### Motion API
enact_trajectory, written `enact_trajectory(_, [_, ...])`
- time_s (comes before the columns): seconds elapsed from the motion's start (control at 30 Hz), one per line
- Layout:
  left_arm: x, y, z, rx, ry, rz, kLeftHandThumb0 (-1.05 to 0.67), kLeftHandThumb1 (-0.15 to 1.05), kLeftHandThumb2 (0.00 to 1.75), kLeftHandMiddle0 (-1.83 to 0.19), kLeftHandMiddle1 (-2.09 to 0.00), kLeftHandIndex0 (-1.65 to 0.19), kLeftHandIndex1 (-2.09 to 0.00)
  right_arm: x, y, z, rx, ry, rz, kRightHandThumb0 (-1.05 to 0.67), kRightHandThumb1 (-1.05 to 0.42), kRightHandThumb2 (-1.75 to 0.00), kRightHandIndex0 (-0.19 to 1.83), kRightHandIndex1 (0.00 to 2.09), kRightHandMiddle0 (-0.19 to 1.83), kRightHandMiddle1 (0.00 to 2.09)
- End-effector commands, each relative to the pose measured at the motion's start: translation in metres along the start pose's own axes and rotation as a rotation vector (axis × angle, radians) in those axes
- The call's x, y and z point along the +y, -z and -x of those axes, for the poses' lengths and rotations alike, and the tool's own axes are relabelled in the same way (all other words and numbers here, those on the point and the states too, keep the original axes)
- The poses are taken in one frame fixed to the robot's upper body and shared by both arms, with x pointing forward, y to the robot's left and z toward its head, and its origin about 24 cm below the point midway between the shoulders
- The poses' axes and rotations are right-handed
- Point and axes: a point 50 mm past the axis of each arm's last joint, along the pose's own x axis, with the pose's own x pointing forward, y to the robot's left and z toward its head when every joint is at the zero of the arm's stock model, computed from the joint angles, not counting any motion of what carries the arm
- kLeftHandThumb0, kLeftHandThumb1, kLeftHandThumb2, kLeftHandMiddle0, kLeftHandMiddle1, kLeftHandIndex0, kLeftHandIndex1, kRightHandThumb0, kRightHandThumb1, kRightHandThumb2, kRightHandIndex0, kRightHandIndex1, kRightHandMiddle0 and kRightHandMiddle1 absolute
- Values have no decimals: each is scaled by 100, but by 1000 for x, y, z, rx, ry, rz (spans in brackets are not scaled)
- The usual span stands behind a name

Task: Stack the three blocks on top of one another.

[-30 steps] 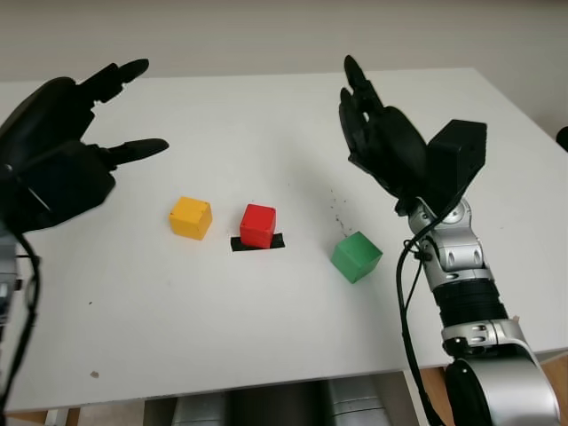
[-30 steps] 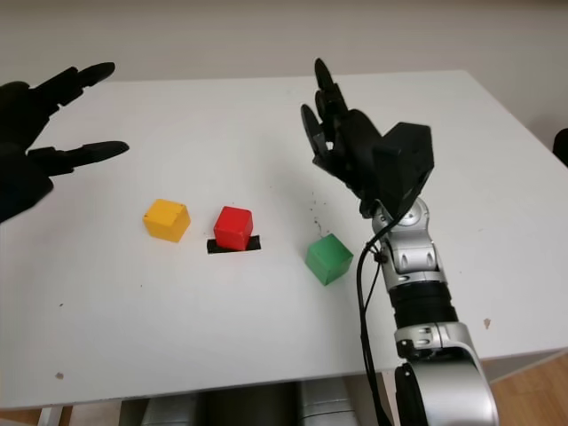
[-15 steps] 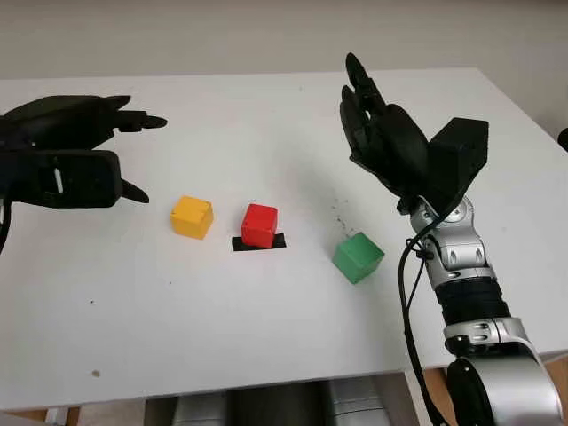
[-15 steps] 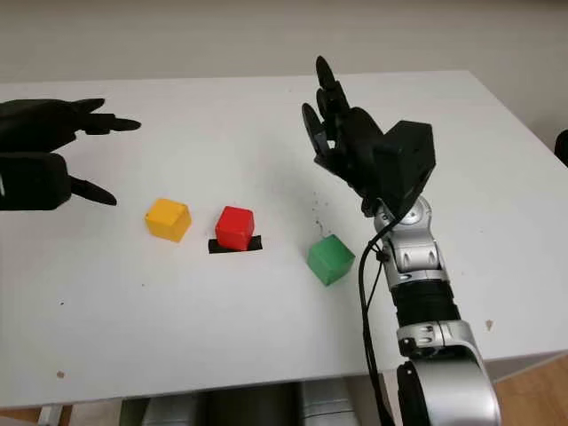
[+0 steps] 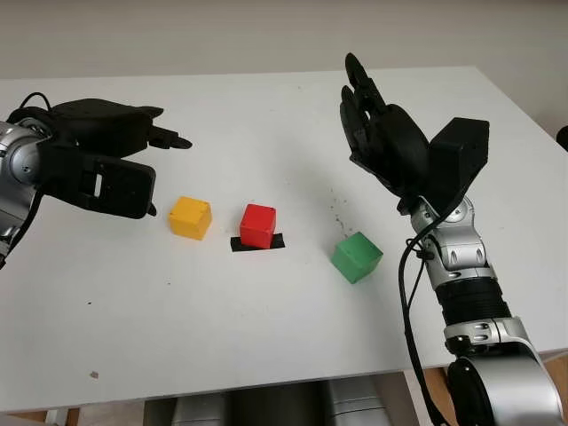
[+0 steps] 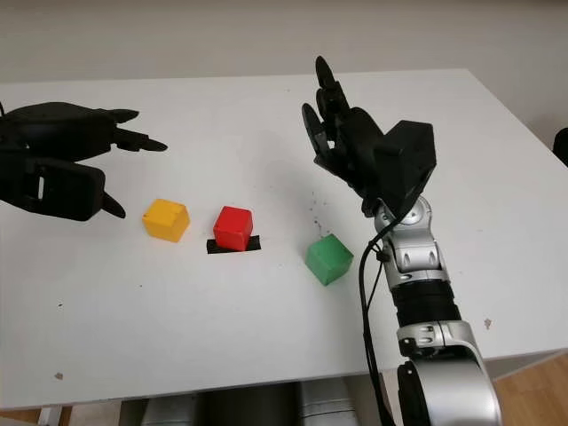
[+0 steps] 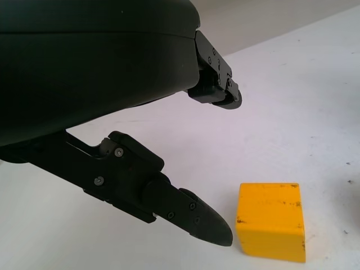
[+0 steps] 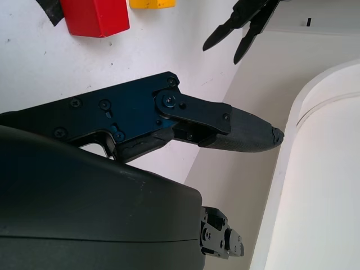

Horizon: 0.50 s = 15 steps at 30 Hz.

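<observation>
No block is stacked yet. The left hand (image 5: 102, 169) is held open and empty just beside the yellow block (image 5: 191, 217), probably for a first grasp. The red block (image 5: 258, 225) and green block (image 5: 357, 256) lie apart on the surface (image 5: 266, 328). The right hand (image 5: 382, 142) is raised, open, holding nothing.

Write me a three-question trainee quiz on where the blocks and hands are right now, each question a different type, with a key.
1. True or false: the red block sits on a strip of black tape.
2. Which block is nearest the left hand?
A. yellow block
B. green block
C. the red one
3. Fill in: the right hand is raised above the table behind the ____ block and holds nothing.

Key:
1. True.
2. A; the left hand is open, just beside the yellow block.
3. Green.
</observation>
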Motion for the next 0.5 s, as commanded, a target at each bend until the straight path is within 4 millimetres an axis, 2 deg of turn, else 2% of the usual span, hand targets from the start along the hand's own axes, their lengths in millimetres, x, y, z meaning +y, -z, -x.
enact_trajectory(0.0, [8, -3, 0, -9, -11, -10, -50, 81, 6, 6, -6, -41, -9, -3, -5, 0, -18, 3, 16, -69, -105, -67, -19, 2, -19, 1])
enact_trajectory(0.27, [9, -4, 3, -4, 86, 38, -53, 82, 6, 10, -4, -36, -6, -3, -5, 0, -14, 1, 8, -70, -105, -67, -19, 2, -19, 1])
enact_trajectory(0.47, [6, -8, 4, -11, 114, 43, -63, 83, 6, 10, -5, -35, -5, -2, -5, 0, -20, -2, 2, -69, -105, -67, -19, 2, -18, 2])
